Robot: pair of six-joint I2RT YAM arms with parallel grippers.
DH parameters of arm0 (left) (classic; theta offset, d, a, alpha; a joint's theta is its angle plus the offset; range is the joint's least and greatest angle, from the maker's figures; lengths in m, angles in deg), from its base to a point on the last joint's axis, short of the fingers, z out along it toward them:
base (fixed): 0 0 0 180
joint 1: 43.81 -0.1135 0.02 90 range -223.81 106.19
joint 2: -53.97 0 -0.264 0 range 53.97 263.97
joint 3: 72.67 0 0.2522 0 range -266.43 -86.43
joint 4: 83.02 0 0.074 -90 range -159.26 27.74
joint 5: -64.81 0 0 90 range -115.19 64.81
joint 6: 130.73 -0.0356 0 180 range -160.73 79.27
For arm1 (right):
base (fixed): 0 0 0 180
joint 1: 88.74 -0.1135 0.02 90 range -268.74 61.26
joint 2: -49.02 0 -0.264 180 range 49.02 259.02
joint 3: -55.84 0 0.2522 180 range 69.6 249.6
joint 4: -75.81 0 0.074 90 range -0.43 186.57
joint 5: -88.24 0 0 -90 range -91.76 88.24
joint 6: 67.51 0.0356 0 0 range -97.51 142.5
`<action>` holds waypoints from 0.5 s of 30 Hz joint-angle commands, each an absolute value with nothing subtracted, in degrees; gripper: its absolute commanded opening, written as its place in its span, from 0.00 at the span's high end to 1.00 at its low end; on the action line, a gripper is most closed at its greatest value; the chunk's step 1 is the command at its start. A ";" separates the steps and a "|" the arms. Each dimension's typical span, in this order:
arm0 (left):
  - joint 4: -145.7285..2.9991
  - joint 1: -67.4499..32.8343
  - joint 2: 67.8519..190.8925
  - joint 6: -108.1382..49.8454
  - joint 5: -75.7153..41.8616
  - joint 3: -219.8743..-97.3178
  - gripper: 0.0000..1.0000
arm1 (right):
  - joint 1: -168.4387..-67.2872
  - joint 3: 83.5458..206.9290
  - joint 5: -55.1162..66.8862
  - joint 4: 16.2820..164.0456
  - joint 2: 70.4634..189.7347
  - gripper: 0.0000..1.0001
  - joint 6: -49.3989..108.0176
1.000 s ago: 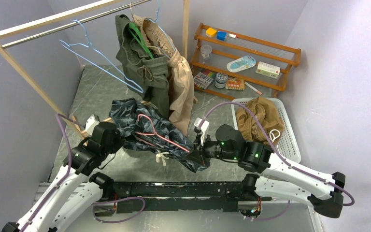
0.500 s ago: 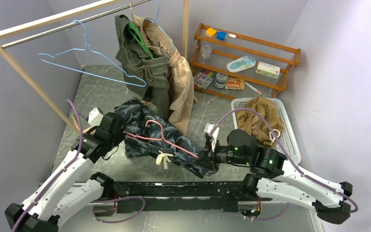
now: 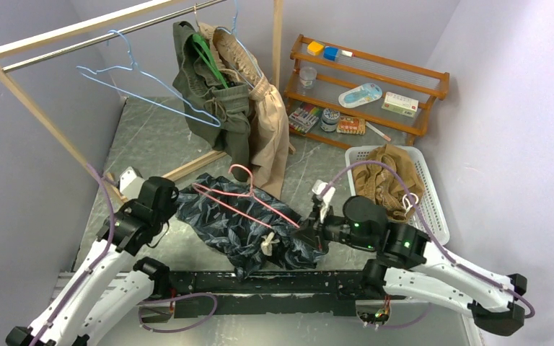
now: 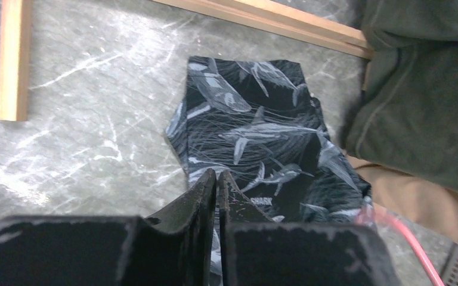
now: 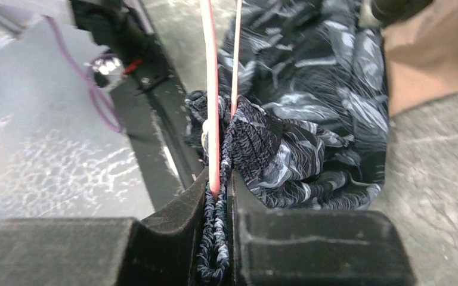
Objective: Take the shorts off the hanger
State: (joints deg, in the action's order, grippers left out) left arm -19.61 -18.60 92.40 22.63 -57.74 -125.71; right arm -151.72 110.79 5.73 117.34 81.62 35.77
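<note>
Both arms have stayed at about the same height over the last second, and the navy shorts [image 3: 242, 234], bunched and held up before, now lie spread on the tabletop [image 3: 151, 137] between them. Your right gripper [image 5: 217, 189] is clamped shut on two things at once: the gathered waistband of the navy shorts and the wire of the pink hanger [image 5: 213, 89]. Your left gripper [image 4: 216, 179] has its jaws pressed together at the opposite edge. No cloth is caught between them. Outward from there, the hanger lies on top of the cloth with its hook pointing toward the hem of the beige shorts [image 3: 273, 133] on the rail. The white drawstring [image 3: 266, 244] sits just beside the wire.

Watch the shared pinch. If you pull now, wire and waistband will likely travel together and nothing separates. A hard tug could slip the left hold, snag the drawstring, or swing the hook into the hanging pairs.
</note>
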 commanded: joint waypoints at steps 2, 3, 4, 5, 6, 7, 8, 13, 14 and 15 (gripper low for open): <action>-19.99 -18.99 88.57 21.85 -50.97 -124.66 0.81 | -151.85 110.36 -5.67 113.44 87.60 1.00 37.06; -20.34 -19.02 87.98 21.64 -49.23 -124.38 0.77 | -151.85 110.30 -6.47 112.30 88.88 1.00 37.28; -20.88 -19.09 87.40 21.10 -47.36 -124.20 0.74 | -151.85 110.37 -6.49 110.86 90.32 1.00 37.20; -21.87 -19.03 86.85 20.09 -44.80 -123.91 0.70 | -151.84 110.28 -6.41 109.37 91.71 1.00 37.29; -23.25 -19.02 86.36 18.43 -41.85 -123.61 0.59 | -151.90 110.23 -6.46 107.92 93.42 1.00 37.57; -25.10 -19.03 85.91 16.91 -38.33 -123.28 0.48 | -151.86 110.24 -6.71 106.63 95.43 1.00 37.83; -27.04 -19.05 85.62 15.88 -34.83 -122.87 0.40 | -151.84 110.48 -6.82 105.49 97.50 1.00 38.33; -39.39 -19.05 85.01 14.13 -17.63 -119.56 0.19 | -151.91 113.77 -0.57 101.22 109.98 1.00 39.60; -42.40 -18.98 84.74 14.35 -14.72 -118.55 0.18 | -151.93 114.49 0.63 100.04 112.31 1.00 40.30; -45.93 -19.01 84.58 14.55 -11.98 -117.45 0.18 | -152.03 115.12 1.59 99.11 114.18 1.00 41.04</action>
